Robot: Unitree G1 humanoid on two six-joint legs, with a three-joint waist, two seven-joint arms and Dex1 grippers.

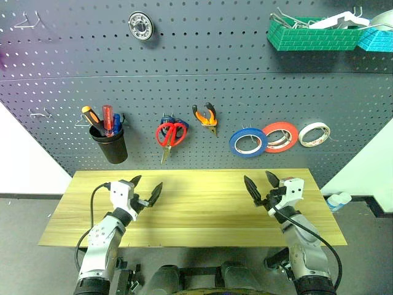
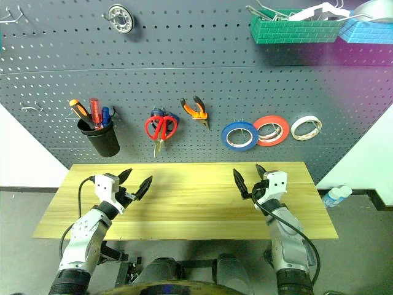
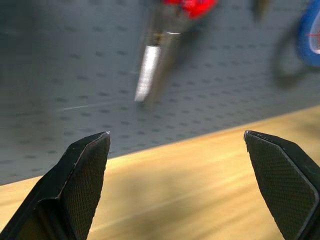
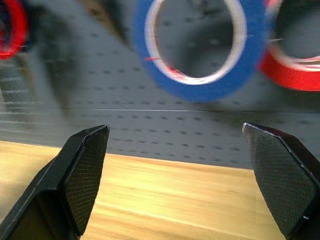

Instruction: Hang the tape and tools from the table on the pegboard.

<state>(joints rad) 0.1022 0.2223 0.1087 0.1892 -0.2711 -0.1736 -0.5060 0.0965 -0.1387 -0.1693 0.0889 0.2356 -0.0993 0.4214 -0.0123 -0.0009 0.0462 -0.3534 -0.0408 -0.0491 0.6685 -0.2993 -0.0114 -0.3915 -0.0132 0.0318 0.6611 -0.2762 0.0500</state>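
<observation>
On the dark grey pegboard (image 1: 202, 67) hang the blue tape (image 1: 247, 142), the red-handled scissors (image 1: 171, 134) and the orange-and-black pliers (image 1: 205, 117). The red-handled screwdriver (image 1: 107, 118) stands in a black cup. The wooden table (image 1: 196, 212) below is bare. My left gripper (image 1: 147, 184) hovers open over the table's left part, pointing at the board below the scissors (image 3: 192, 5). Over the right part, my right gripper (image 1: 259, 179) is open and empty, facing the blue tape (image 4: 200, 50).
A red-orange roll (image 1: 280, 136) and a white roll (image 1: 314, 134) hang right of the blue tape. The black cup (image 1: 110, 146) also holds an orange-and-black screwdriver (image 1: 91, 115). A green basket (image 1: 313, 34) and a bearing (image 1: 140, 26) sit high on the board.
</observation>
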